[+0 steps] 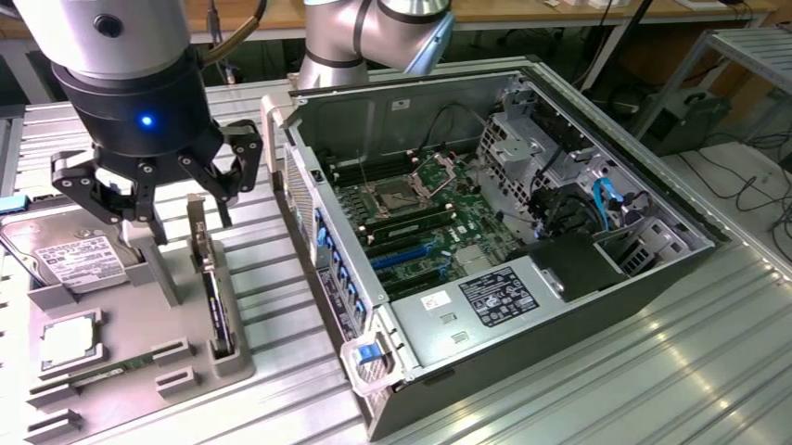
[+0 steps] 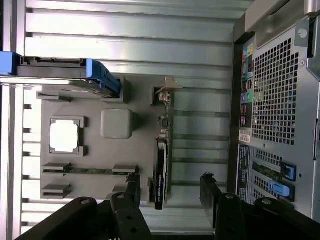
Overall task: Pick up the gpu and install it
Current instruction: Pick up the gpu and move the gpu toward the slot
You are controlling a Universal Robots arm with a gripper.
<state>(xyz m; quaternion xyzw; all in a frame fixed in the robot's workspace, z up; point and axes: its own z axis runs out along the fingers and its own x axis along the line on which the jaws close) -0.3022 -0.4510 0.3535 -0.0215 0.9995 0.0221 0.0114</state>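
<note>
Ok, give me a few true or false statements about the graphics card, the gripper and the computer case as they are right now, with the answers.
1. The gripper is open and holds nothing. True.
2. The gpu is already seated inside the computer case. False: it stands on edge in a slot of the gray holder, outside the case.
3. The gripper is shut on the hard drive. False: the hard drive lies untouched, to the exterior view's left of the gpu.
4. The computer case lies with its side open, so the motherboard shows. True.
5. The gripper hangs above the holder, close to the gpu. True.
</note>
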